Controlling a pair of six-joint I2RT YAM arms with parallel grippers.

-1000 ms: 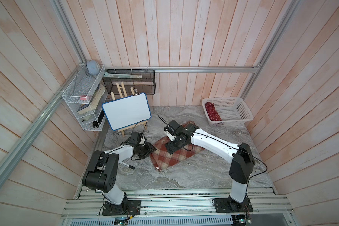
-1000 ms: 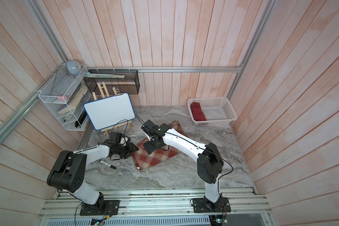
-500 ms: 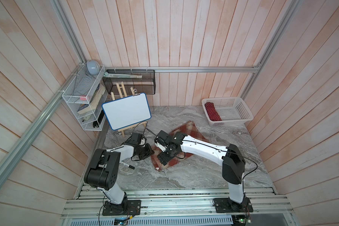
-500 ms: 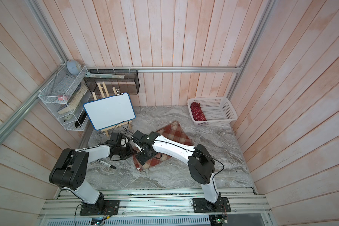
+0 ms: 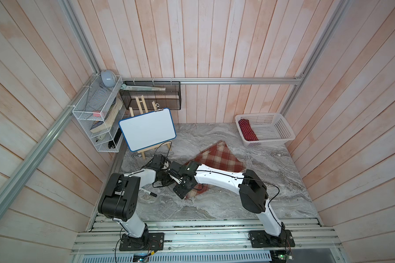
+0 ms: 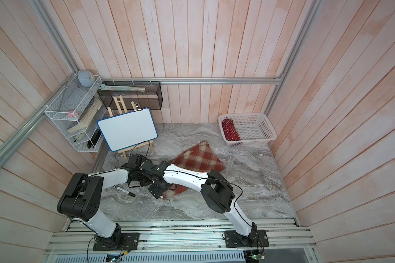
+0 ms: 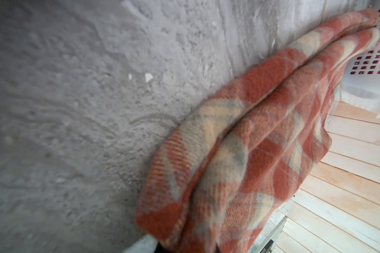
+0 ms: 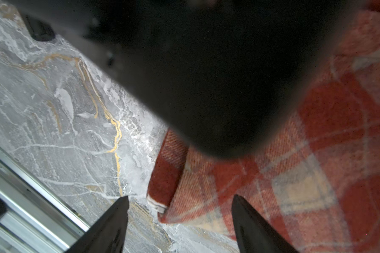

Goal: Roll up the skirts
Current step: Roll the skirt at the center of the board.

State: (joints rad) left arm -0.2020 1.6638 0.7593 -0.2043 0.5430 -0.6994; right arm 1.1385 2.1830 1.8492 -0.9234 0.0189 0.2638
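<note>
The skirt, a thick rust-red, cream and tan plaid cloth, lies on the marble table, with its near-left part folded over. My left gripper is at the cloth's left edge. In the left wrist view a lifted fold of the skirt hangs over the left gripper, which is shut on it, and the cloth hides the jaws. My right gripper stands open over the near-left corner of the skirt, one finger on the marble side and one over the cloth.
A white basket at the back right holds a dark red dotted cloth. A whiteboard on an easel and a wire shelf stand at the back left. A black marker lies near the left arm.
My right gripper has swept from the middle of the skirt to its near-left corner. My left gripper has shut on the cloth's left edge, and the left part of the skirt has folded over.
</note>
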